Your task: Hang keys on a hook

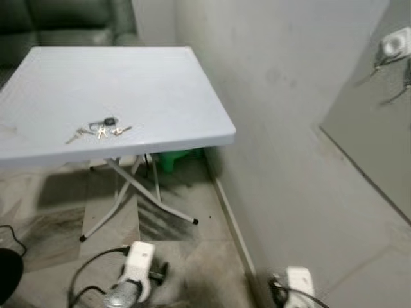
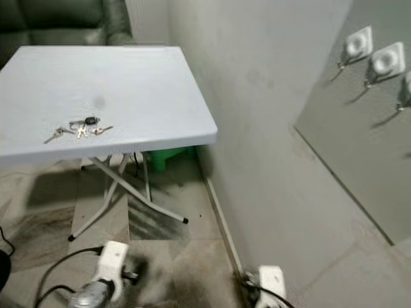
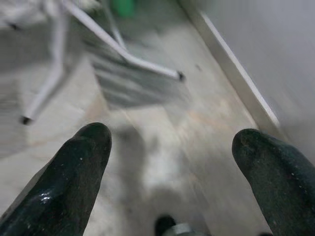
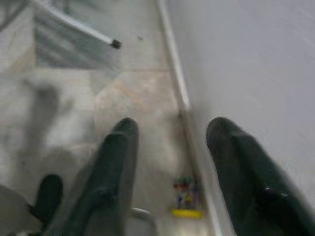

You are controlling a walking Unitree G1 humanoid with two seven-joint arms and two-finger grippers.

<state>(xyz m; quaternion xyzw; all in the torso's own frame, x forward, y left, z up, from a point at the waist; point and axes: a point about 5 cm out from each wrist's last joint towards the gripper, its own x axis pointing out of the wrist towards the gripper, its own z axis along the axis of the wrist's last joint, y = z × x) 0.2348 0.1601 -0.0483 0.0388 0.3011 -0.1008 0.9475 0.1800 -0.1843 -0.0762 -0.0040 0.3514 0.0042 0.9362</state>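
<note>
A bunch of keys (image 1: 99, 130) lies on the pale folding table (image 1: 160, 77), near its front edge. Several white wall hooks (image 2: 358, 45) sit high on the grey panel to the right, far from the keys. Both arms hang low over the floor: the left arm (image 1: 131, 276) below the table's front and the right arm (image 1: 297, 283) close to the wall. In the left wrist view my left gripper (image 3: 182, 167) is open, with bare floor between its fingers. In the right wrist view my right gripper (image 4: 172, 152) is also open and holds nothing.
The table's folding legs (image 1: 138, 199) spread across the tiled floor. A green object (image 1: 176, 158) stands under the table and a dark sofa (image 1: 64, 22) behind it. The wall and its baseboard (image 1: 228, 212) run along the right. A small colourful item (image 4: 186, 197) lies by the baseboard.
</note>
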